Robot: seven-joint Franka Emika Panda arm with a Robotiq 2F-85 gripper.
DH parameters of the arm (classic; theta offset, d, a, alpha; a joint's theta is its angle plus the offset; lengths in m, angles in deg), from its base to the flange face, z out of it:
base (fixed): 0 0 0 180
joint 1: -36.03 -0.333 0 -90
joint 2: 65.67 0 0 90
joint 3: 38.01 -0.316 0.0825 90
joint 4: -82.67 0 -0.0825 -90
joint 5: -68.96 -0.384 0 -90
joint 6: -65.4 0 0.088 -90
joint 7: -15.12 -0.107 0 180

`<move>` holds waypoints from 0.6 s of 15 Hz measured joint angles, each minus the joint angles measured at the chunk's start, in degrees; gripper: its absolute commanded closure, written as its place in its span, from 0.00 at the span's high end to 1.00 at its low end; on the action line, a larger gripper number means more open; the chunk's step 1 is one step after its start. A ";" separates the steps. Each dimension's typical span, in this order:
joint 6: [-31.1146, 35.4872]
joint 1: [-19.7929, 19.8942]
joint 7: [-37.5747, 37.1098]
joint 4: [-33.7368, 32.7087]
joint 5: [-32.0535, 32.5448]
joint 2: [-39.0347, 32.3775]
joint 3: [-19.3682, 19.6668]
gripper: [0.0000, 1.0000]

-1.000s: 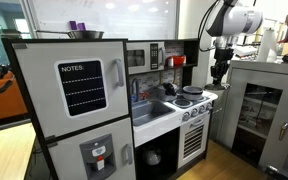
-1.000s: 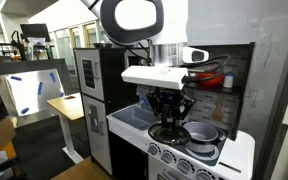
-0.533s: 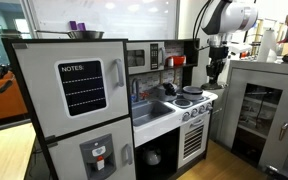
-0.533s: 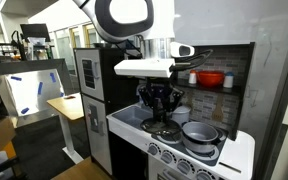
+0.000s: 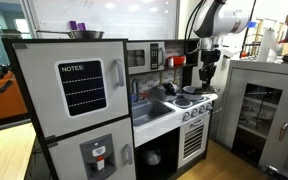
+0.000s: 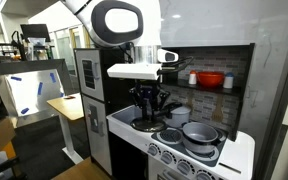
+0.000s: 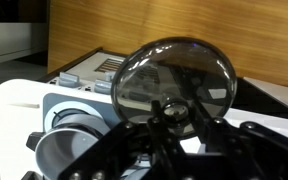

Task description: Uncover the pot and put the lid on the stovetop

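Note:
In the wrist view the round, reflective lid (image 7: pixel 174 68) fills the middle, held level. My gripper (image 7: pixel 172 112) is shut on the lid's small knob. The silver-grey pot (image 7: pixel 66 152) stands uncovered at the lower left of that view. In an exterior view the pot (image 6: pixel 199 132) sits on the white stovetop (image 6: pixel 236 152), and my gripper (image 6: pixel 147 102) hangs in the air to its left, over the stove's sink-side edge. In an exterior view my gripper (image 5: pixel 208 72) is above the stovetop (image 5: pixel 206 98). The lid shows as a dark disc under my gripper in an exterior view.
A grey sink basin (image 5: pixel 154 110) lies beside the stove. The toy fridge (image 5: pixel 74 100) carries a steel bowl (image 5: pixel 85 34) on top. A red bowl (image 6: pixel 210 78) sits on the shelf behind the stove. A grey cabinet (image 5: pixel 266 100) stands beyond the kitchen.
My gripper has moved sideways away from the pot toward the sink side, carrying the lid. The pot now stands open.

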 measured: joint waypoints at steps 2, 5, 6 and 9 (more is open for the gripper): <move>0.00 -0.39 0.00 0.00 0.00 -0.46 -0.20 0.08; 0.00 -0.92 0.06 0.00 0.00 -0.89 -0.29 0.08; 0.00 -1.06 0.08 0.00 0.00 -0.96 -0.33 0.08; 0.00 -1.37 0.11 0.00 0.03 -1.05 -0.76 0.08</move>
